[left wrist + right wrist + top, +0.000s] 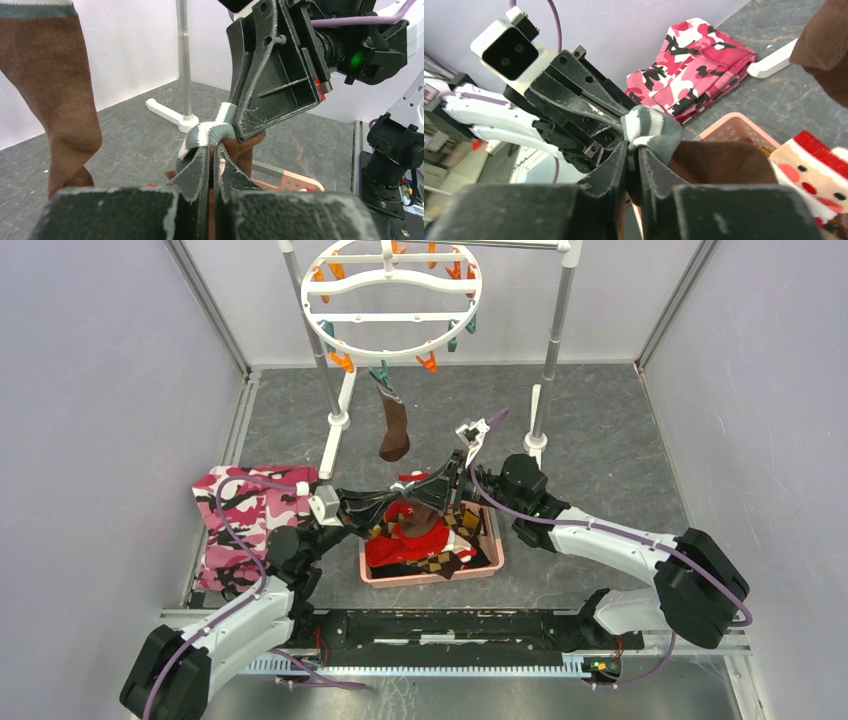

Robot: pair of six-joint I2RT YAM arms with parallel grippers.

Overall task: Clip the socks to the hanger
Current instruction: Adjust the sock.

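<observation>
A white and metal rack (pixel 556 330) stands at the back of the grey table (pixel 600 440), and the round white hanger (pixel 390 278) hangs from its top bar with orange and teal clips around the rim. A folded pink camouflage cloth (pixel 245 520) lies to the left of a pink basket (pixel 495 550), which holds a red Santa sock (pixel 400 540) and argyle socks (pixel 440 562). The first sock (pixel 395 430), long and brown, dangles from a teal clip (pixel 382 375) at the near rim of the hanger. The second sock (pixel 724 162) is held up above the basket, between the two arms. The left gripper (pixel 212 150) is clamped on its grey and white striped cuff (pixel 210 131), and the right gripper (pixel 633 147) is pinched tight on the same cuff from the opposite side, the two sets of fingers almost touching.
</observation>
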